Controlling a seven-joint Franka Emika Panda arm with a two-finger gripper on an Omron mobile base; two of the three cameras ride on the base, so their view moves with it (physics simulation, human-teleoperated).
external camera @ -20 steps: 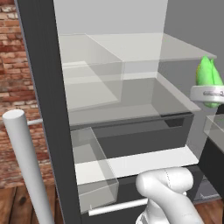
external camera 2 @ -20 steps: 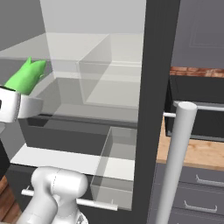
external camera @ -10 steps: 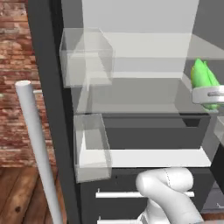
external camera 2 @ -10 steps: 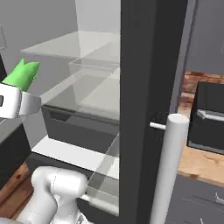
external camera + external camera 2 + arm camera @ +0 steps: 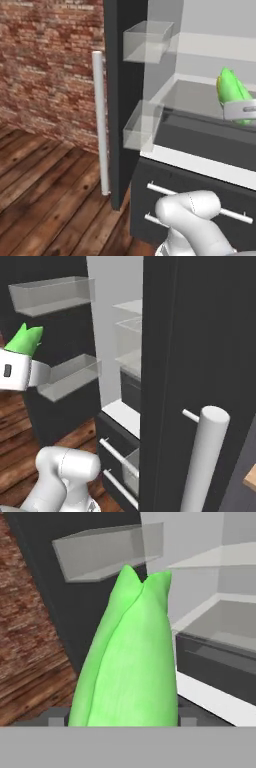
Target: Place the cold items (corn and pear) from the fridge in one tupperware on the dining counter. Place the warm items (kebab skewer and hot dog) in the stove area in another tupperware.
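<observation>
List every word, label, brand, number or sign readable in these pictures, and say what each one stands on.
None: no readable text anywhere.
The fridge, its door bins and its handle are plain.
The corn carries no label.
The hand has one small dark mark, not legible as writing.

fridge (image 5: 200, 150) open ahead, door bins (image 5: 142, 131) left, door handle (image 5: 202, 461) right

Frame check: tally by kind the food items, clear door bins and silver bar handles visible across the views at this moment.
Corn, clamped in the gripper: 1
Clear door bins on the open fridge door: 2
Tall silver door handles: 2
Silver drawer bar handles: 2
Total: 7
</observation>
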